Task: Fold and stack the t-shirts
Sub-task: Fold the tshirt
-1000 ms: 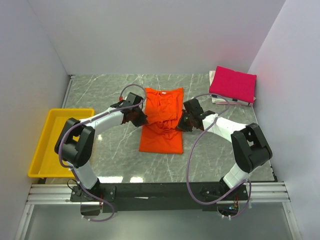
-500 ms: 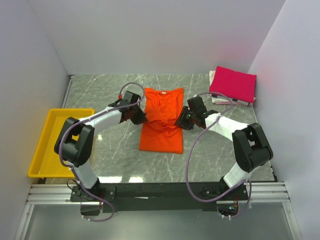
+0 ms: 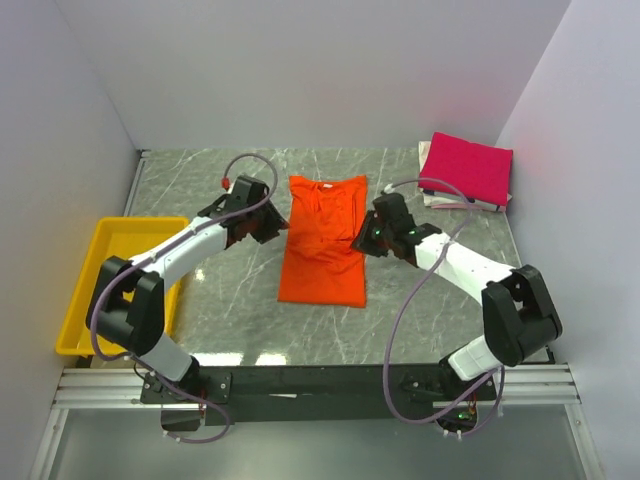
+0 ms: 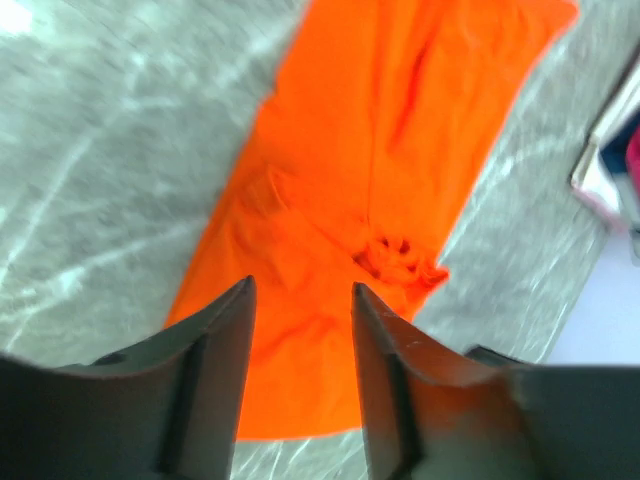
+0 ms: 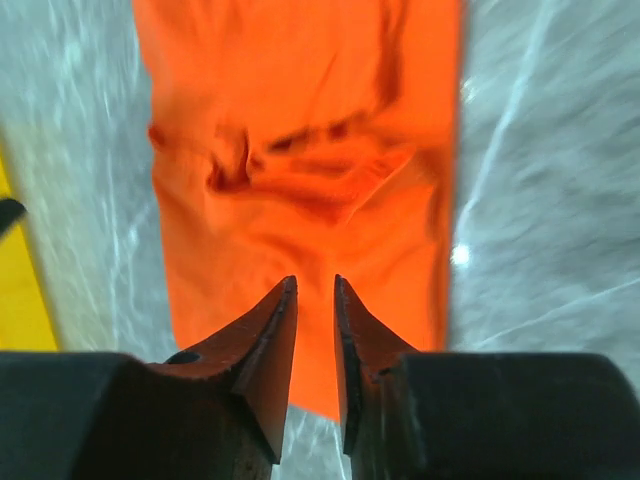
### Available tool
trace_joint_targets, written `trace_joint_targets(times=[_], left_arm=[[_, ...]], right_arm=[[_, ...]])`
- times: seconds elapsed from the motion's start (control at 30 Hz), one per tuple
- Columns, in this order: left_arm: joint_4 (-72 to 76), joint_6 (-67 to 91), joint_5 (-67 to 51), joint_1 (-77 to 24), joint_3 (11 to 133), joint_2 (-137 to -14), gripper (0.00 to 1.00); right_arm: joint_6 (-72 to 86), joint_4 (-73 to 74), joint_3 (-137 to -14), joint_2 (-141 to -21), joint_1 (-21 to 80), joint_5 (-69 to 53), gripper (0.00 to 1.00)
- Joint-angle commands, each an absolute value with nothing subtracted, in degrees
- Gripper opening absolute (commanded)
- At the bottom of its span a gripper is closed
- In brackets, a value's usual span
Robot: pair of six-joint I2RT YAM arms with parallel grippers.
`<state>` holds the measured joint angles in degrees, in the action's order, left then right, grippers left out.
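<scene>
1. The orange t-shirt (image 3: 325,245) is laid flat at the middle of the grey marble table (image 3: 230,290). It is folded into a long narrow strip, with the collar toward 12 o'clock and the hem toward 6 o'clock.
2. A bunched crease (image 5: 300,170) is seen across the middle of the strip; the rest is fairly smooth.
3. The left gripper (image 3: 268,226) is held just beside the strip's 9 o'clock edge. In its wrist view the fingers (image 4: 225,330) are spread well apart with nothing between them, and orange cloth is seen below the gap.
4. The right gripper (image 3: 358,240) is placed at the strip's 3 o'clock edge. Its jaws are parted by only a narrow slit, nothing is pinched, and orange cloth is seen through the slit.
5. Neither gripper touches the cloth.
6. The pink t-shirt (image 3: 465,168) is folded into a neat rectangle in the far right corner, at about 2 o'clock from the orange one and well apart from it. It is laid on a white item (image 3: 437,198) whose kind cannot be told.
7. The yellow tray (image 3: 100,255) is set at the table's 9 o'clock edge, partly covered by the left arm (image 3: 185,250).
</scene>
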<state>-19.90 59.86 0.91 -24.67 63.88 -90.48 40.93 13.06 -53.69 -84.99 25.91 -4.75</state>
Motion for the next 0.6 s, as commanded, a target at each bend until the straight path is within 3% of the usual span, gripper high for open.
trace_joint_targets(times=[0.0, 0.13, 0.2, 0.57], left_arm=[[-21.1, 59.7, 0.4, -28.4, 62.2, -89.9, 0.4], [-19.2, 60.6, -3.9, -29.1, 63.1, -93.9, 0.09], [-18.4, 61.0, -5.1, -29.2, 64.1, -97.4, 0.01], [-23.9, 59.0, -1.0, -26.4, 79.3, -112.7, 0.01]], right_arm=[[38.9, 14.9, -56.0, -86.3, 30.6, -2.1, 0.28], [38.5, 14.3, -57.7, -90.5, 32.3, -4.0, 0.29], [37.6, 14.5, -59.6, -93.1, 32.6, -4.6, 0.29], [36.6, 15.5, -69.2, -107.5, 26.3, -7.4, 0.25]])
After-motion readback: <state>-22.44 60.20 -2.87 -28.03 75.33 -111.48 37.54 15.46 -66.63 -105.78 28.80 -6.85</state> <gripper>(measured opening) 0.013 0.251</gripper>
